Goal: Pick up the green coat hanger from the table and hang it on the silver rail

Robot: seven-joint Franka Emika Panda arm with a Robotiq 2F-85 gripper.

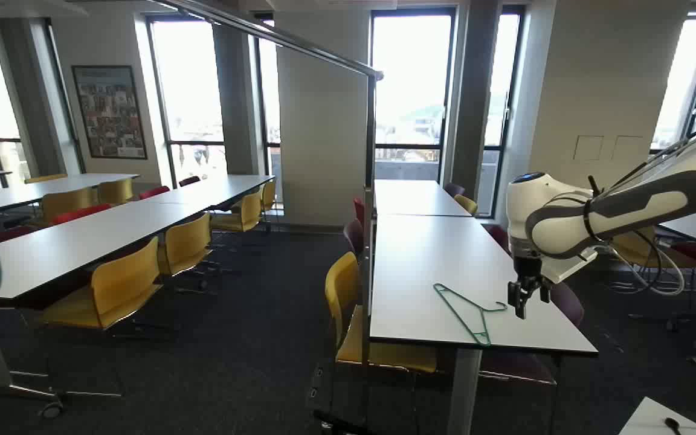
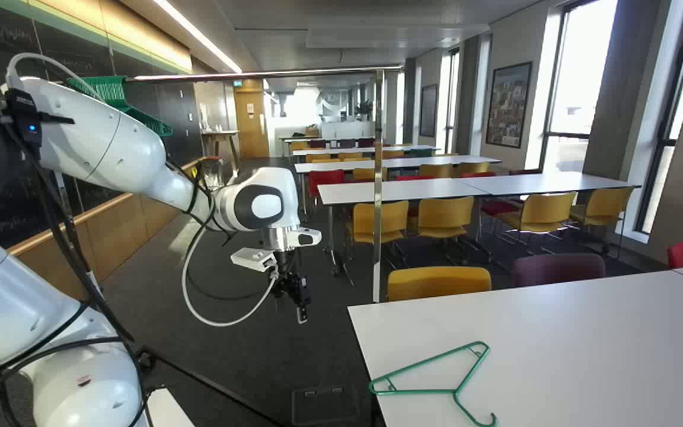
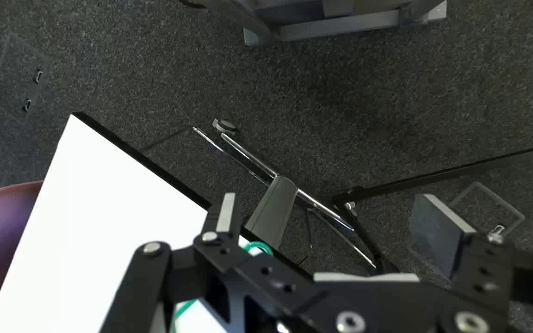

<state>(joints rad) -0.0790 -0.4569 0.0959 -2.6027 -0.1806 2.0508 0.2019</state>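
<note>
1. Gripper [image 3: 330, 208] hung mid-air w/ jaws spread wide apart.
2. Green hanger [image 2: 421, 391] lay flat on table [image 2: 584, 344], lower than jaws & off to one side.
3. Silver rail [image 2: 312, 73] ran well above jaws, both ext. views.

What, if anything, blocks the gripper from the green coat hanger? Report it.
Nothing visible: in both exterior views, open space separates the open gripper from the green coat hanger lying on the table.

The claw [image 3: 332, 215] and the wrist view's lower edge hide most of the green coat hanger [image 3: 259, 244].
</note>
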